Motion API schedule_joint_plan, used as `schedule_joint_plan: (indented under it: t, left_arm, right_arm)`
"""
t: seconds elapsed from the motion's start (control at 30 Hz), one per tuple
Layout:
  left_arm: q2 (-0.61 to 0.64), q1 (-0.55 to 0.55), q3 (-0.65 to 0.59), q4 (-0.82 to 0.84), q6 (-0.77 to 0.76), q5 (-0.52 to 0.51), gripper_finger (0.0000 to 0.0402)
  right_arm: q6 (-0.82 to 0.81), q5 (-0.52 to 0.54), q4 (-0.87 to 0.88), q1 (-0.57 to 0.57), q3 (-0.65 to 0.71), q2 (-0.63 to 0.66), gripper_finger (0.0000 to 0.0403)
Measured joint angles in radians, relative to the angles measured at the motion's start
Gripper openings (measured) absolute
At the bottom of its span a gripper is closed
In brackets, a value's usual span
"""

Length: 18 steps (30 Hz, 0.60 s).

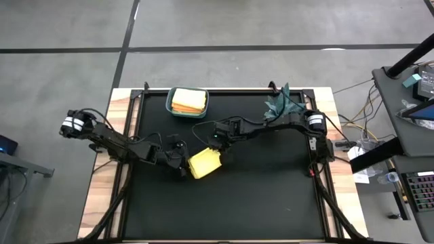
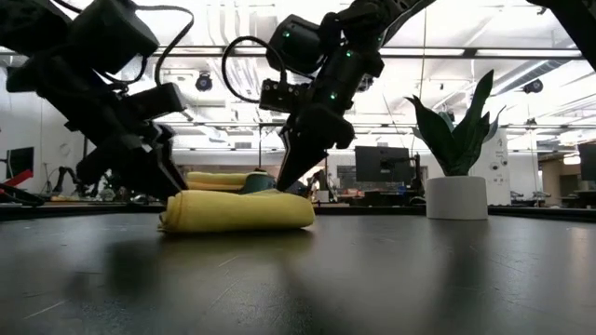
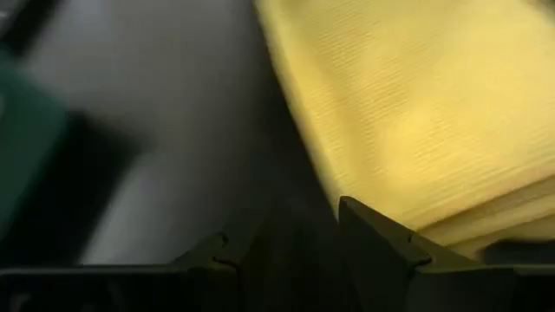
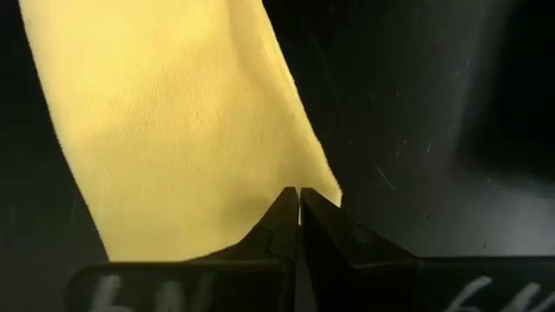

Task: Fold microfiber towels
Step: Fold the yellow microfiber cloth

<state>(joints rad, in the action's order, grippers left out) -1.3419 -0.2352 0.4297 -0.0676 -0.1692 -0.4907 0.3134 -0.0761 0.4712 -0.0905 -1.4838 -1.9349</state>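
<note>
Yellow towel (image 1: pixel 205 163) lies folded between your grippers: right gripper (image 4: pixel 298 201) angles down, pinched shut on its edge; left gripper (image 3: pixel 286 234) sits low beside it, fingers apart.

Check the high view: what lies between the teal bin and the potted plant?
Nothing. In the high view the stretch of black mat between the teal bin holding folded towels and the potted plant is bare.
</note>
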Motion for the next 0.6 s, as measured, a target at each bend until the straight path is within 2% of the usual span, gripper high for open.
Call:
schedule_joint_plan:
  t: [0.13, 0.33, 0.43, 0.6]
  left_arm:
    - [0.08, 0.0, 0.008, 0.06, 0.024, -0.066, 0.0148]
    - [0.183, -0.011, 0.006, -0.005, 0.062, -0.025, 0.0156]
    - [0.171, -0.039, -0.013, -0.094, 0.055, 0.013, 0.0144]
    - [0.064, -0.102, -0.019, -0.29, 0.05, 0.018, 0.0102]
  right_arm:
    - [-0.007, 0.001, -0.006, 0.012, 0.0, 0.013, 0.0008]
    - [-0.042, 0.032, -0.078, 0.036, 0.016, 0.022, 0.0008]
    - [-0.087, 0.057, -0.263, 0.06, 0.074, 0.031, 0.0008]
    - [-0.228, 0.231, -0.76, 0.119, 0.249, 0.02, 0.0008]
